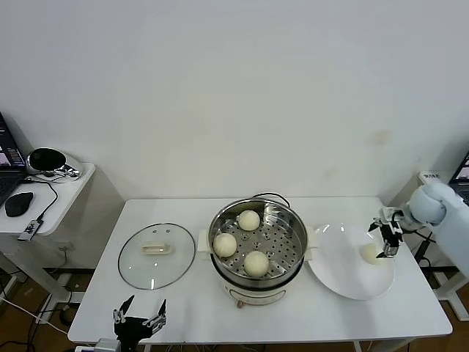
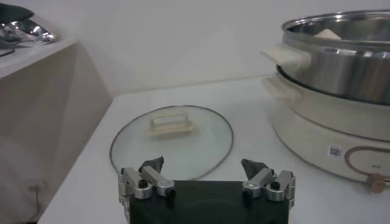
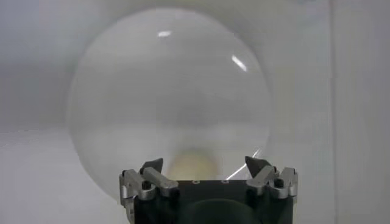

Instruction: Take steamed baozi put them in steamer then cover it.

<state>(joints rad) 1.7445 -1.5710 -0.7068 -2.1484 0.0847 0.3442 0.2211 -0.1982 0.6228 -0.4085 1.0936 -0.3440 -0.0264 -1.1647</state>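
The last small round cream-white dough bun point(image 1: 371, 254), directly beneath the wide-open right gripper point(image 1: 387, 240), is being approached on the flat white plate point(image 1: 337, 273); lowering and closing are needed next, then carrying to the round shiny steel steamer point(image 1: 289, 217). The left gripper point(image 1: 139, 314) is being held open, parked.

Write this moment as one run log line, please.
right gripper: open over last baozi on plate | steamer: three inside | cover: off

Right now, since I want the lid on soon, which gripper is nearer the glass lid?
Left. The left gripper hovers open just in front of the lid; the right gripper is open over the plate, beyond the steamer.
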